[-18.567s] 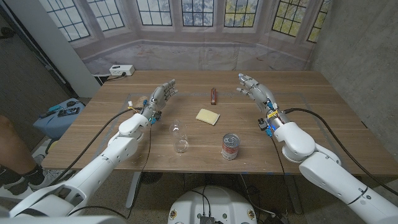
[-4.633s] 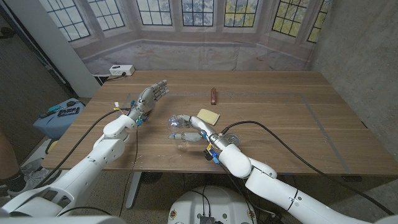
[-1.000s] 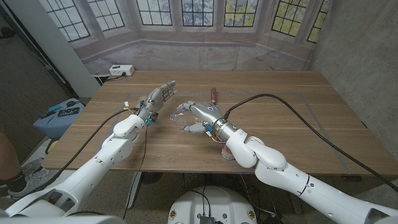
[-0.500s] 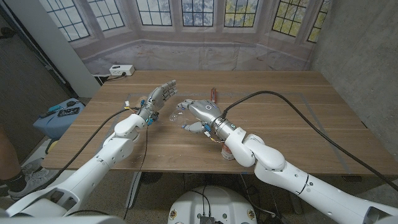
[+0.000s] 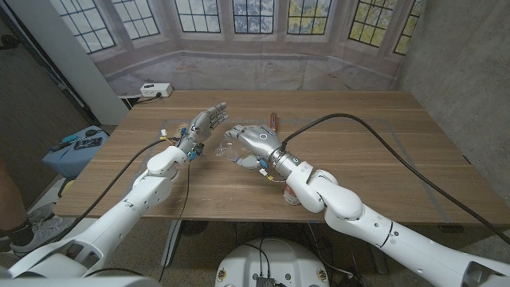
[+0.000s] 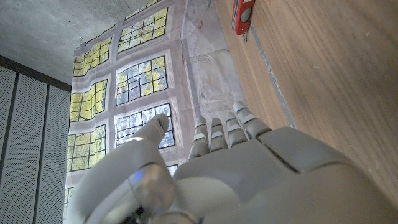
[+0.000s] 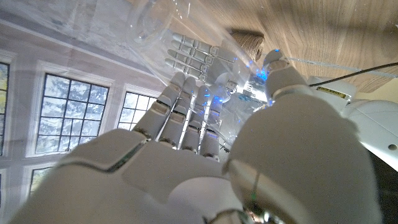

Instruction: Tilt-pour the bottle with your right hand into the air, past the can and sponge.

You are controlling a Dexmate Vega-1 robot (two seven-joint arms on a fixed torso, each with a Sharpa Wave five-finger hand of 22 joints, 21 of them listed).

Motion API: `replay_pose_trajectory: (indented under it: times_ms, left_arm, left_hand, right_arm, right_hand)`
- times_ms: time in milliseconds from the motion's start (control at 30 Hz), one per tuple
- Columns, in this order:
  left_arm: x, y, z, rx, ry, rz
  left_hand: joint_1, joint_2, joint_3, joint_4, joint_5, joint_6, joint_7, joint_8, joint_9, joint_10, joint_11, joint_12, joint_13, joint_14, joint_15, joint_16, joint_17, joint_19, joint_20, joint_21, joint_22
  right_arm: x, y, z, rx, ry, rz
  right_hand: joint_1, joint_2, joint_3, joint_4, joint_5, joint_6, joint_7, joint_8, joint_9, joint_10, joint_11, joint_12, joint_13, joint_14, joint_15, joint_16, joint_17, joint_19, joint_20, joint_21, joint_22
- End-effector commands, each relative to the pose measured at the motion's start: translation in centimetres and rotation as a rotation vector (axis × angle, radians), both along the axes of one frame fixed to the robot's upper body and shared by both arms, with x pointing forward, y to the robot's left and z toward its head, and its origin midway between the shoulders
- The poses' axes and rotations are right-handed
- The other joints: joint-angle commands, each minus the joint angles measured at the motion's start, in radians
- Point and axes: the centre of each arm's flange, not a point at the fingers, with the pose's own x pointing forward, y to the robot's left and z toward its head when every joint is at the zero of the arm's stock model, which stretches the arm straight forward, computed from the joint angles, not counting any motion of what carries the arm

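Note:
My right hand (image 5: 255,143) grips the clear plastic bottle (image 5: 226,148) above the middle of the table, with the bottle tilted over and its end toward my left hand. In the right wrist view the bottle (image 7: 186,37) shows as a see-through body beyond my right hand's fingers (image 7: 186,106). My left hand (image 5: 205,123) is held open just beyond the bottle, fingers spread, holding nothing; in its own wrist view my left hand (image 6: 249,168) is seen from the palm side. A sliver of the can (image 5: 292,197) peeks out beside my right forearm. The sponge is hidden under my right hand.
A small red-brown object (image 5: 273,120) lies on the wooden table (image 5: 374,135) behind my right hand; the same red object (image 6: 242,15) shows in the left wrist view. A white power strip (image 5: 155,90) sits at the far left corner. A blue bag (image 5: 80,147) stands left of the table.
My right hand has carried the bottle a little farther from me and toward my left hand. The left hand has barely moved.

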Motion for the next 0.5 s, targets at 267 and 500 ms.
replay_pose_trajectory:
  times_ms: [267, 500]
  left_arm:
    - [0.09, 0.08, -0.24, -0.008, 0.002, -0.005]
    - [0.18, 0.06, -0.34, -0.009, 0.004, -0.008]
  left_hand:
    - [0.014, -0.003, 0.004, -0.005, 0.004, 0.009, -0.004, 0.002, 0.002, 0.004, -0.001, -0.002, 0.002, 0.009, -0.001, 0.001, 0.002, 0.007, -0.002, -0.006, 0.005]
    - [0.013, -0.003, 0.004, -0.005, 0.004, 0.009, -0.003, 0.002, 0.002, 0.004, -0.001, -0.002, 0.002, 0.009, -0.001, 0.001, 0.002, 0.008, -0.002, -0.007, 0.005]
  right_arm:
    - [-0.21, 0.29, -0.08, -0.064, -0.135, -0.07]
    - [-0.31, 0.48, -0.13, -0.096, -0.188, -0.093]
  right_hand:
    - [0.0, 0.006, 0.032, 0.019, -0.001, -0.002, -0.008, 0.009, 0.004, 0.013, -0.013, 0.005, 0.005, 0.011, -0.128, -0.007, 0.009, 0.009, -0.022, 0.0, 0.004]
    - [-0.001, 0.005, 0.035, 0.02, -0.001, -0.006, -0.007, 0.009, 0.004, 0.008, -0.013, 0.004, 0.007, 0.012, -0.128, -0.009, 0.013, 0.013, -0.022, 0.001, 0.004]
